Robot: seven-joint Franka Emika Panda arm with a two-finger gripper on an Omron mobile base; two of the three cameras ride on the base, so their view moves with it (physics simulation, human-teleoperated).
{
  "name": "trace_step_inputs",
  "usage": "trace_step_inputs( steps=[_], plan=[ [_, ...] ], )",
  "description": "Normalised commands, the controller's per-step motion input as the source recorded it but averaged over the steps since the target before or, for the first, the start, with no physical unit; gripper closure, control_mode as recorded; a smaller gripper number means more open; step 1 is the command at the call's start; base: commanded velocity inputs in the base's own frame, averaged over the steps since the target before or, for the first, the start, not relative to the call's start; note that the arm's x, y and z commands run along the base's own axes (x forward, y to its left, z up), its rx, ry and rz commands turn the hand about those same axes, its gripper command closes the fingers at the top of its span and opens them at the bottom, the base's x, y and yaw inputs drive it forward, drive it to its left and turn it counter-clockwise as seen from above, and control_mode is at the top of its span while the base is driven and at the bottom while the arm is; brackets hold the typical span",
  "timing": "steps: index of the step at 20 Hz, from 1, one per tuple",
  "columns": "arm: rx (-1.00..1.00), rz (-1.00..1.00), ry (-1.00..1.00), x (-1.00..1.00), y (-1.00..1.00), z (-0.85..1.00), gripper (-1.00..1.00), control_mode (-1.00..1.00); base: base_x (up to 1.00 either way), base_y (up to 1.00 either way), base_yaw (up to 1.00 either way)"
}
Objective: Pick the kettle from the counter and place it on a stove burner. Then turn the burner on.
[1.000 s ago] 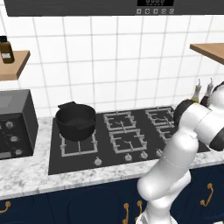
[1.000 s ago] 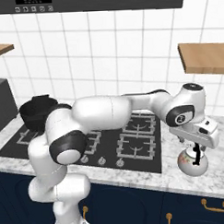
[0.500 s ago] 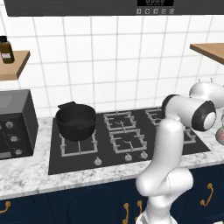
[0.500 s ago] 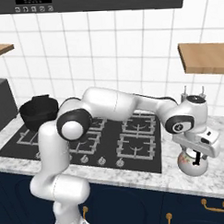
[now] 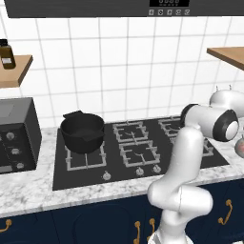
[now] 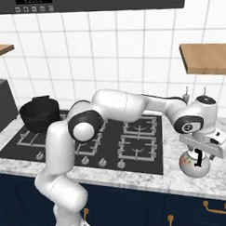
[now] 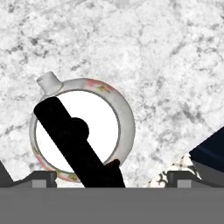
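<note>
The small white kettle [image 6: 189,168] with a faint reddish pattern stands on the marble counter [image 6: 215,178], right of the cooktop and near the front edge. My gripper [image 6: 197,158] hangs open directly over it, with nothing gripped. Seen from above in the hand view, the kettle [image 7: 109,114] sits low and left of centre, its black handle running diagonally and its spout pointing up-left. A sliver of the kettle [image 5: 241,148] peeks past my wrist. The nearest stove burner [image 6: 135,147] lies left of the kettle.
A wide black pot [image 5: 82,131] occupies the left rear burner. Silver knobs [image 6: 102,162] line the cooktop's front. A dark appliance [image 5: 16,136] stands at the far left. A wooden shelf [image 6: 206,57] hangs above the kettle. The counter's front edge [image 7: 183,151] runs close to the kettle.
My arm has swung its elbow round and the hand has come down a little closer over the kettle. The jaws stayed open and the kettle has not moved.
</note>
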Motion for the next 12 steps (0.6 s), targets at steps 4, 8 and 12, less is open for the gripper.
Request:
trace_step_inputs(
  steps=[4, 8, 12],
  plan=[
    [0.08, 0.06, 0.00, 0.00, 0.00, -0.11, -1.00, -1.00, 0.00, 0.00, 0.00],
    [0.06, 0.06, 0.00, 0.00, 0.00, -0.14, -1.00, -1.00, 0.00, 0.00, 0.00],
    [0.01, 0.02, 0.00, 0.00, 0.00, -0.01, 1.00, -1.00, 0.00, 0.00, 0.00]
  ],
)
